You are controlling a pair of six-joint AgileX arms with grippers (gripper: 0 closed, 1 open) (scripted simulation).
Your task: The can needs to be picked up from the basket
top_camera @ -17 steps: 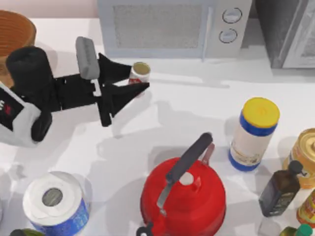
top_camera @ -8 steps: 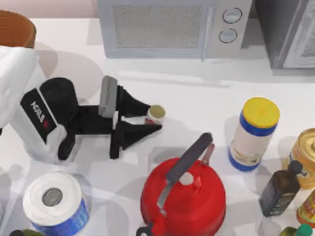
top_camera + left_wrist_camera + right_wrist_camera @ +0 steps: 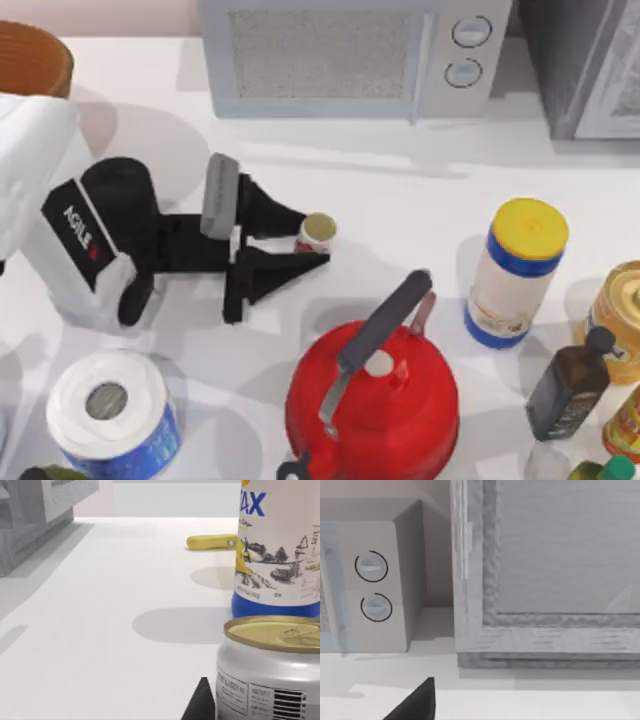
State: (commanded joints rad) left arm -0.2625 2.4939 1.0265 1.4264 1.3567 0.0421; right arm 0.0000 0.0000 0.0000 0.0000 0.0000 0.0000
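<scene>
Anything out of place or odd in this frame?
Nothing spilled, toppled or damaged. One mismatch with the task: the can sits upright between the left gripper fingers over the table, well away from the basket at the far left corner.

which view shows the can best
The left wrist view: the can sits close up, its gold top and printed silver side plain, with the tall bottle behind it. The top view gives it small, between the left gripper fingers, above the red kettle. The right wrist view faces the microwave.

Overhead camera looks down; both wrist cameras sit low, sharing the grey-framed box.
</scene>
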